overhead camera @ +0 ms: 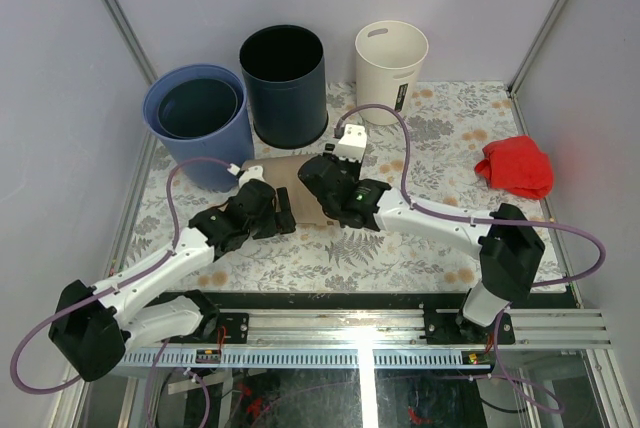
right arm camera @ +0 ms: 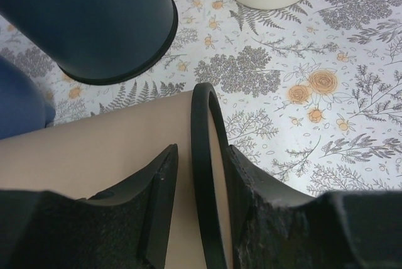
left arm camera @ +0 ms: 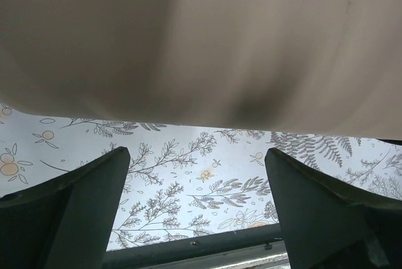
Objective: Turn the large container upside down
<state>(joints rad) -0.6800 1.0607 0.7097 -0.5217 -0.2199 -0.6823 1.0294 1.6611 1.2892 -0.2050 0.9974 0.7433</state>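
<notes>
Working on flipping the large container (overhead camera: 298,176), lying sideways on the counter (overhead camera: 440,138).
Clamping the right hand (right arm camera: 200,175) on its black rim (right arm camera: 207,102) for turning leverage; holding the left hand (left arm camera: 196,156) spread wide (gripping nothing) just beside it, probably bracing the roll.

Smooth matt plastic of the tan container (right arm camera: 94,156); soft, crumpled fabric of the red cloth (overhead camera: 515,166)

White links (overhead camera: 150,273), black joints (overhead camera: 512,248); looping purple cables (overhead camera: 385,113); black left end effector (left arm camera: 195,156), right end effector (right arm camera: 200,153).
</notes>
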